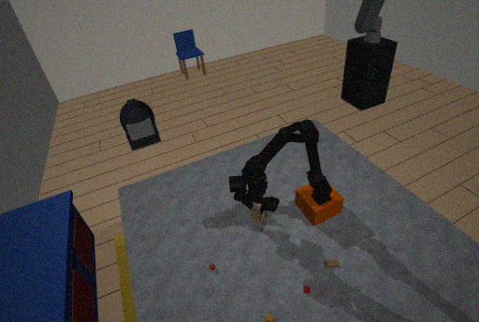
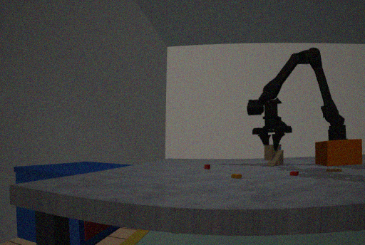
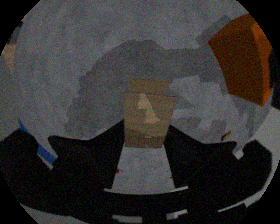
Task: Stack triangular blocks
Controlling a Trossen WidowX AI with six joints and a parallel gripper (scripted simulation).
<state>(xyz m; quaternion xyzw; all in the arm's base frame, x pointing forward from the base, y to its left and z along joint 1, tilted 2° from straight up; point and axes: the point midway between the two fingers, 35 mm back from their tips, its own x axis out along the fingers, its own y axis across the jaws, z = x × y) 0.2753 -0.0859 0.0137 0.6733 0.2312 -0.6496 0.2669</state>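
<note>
My gripper points down, shut on a tan triangular block, held low over the table. The other tan triangular block stands on the table, its slope showing in the exterior view. There the two blocks overlap in view, the held one a little higher and to the left. In the wrist view the standing block shows just beyond the held one. Whether their sloped faces touch cannot be told. In the top view the fingers partly hide both blocks.
The arm's orange base box stands right of the blocks. On the grey table also lie a flat tan piece, two small red things and a small orange piece.
</note>
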